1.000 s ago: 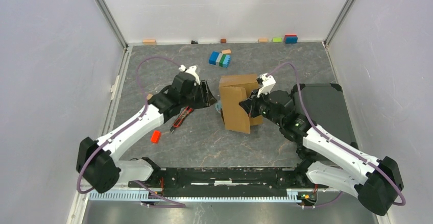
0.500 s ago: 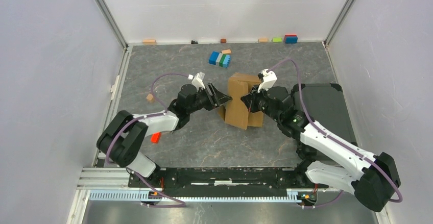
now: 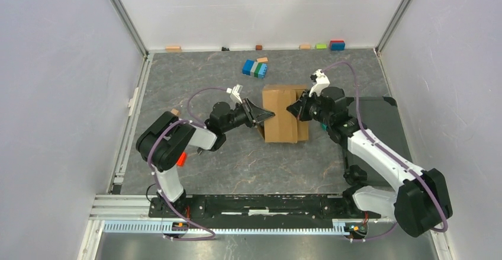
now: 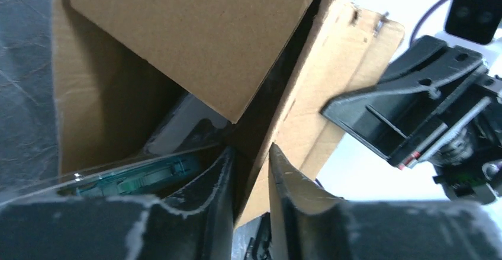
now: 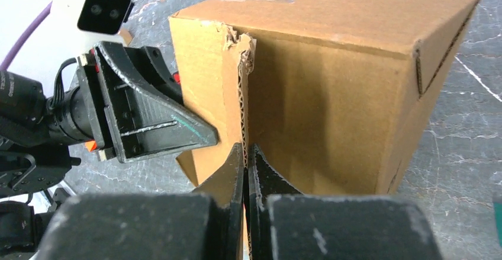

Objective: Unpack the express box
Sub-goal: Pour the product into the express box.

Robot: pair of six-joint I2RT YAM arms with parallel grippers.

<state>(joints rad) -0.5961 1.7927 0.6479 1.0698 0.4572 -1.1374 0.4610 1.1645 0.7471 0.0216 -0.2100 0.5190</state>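
Spanning the whole cell, the grey marbled table (image 3: 237, 159) carries a flat black tray (image 3: 385, 124) at the right edge. The express box (image 3: 283, 115) sits near the table's centre, just left of the tray. From above its outline is longer near-to-far than side-to-side. Its open side faces the left arm, flaps loose there. The left gripper (image 4: 251, 171) straddles a box wall at that opening (one finger inside, one outside), closed on the cardboard. The right gripper (image 5: 244, 159) meets the box from the opposite side, fingers (image 5: 234, 162) pressed together on a torn flap edge. A teal item (image 4: 142, 177) under clear film lies inside. Beyond the box is a blue-green block cluster (image 3: 255, 68); a red block (image 3: 180, 159) lies by the left arm
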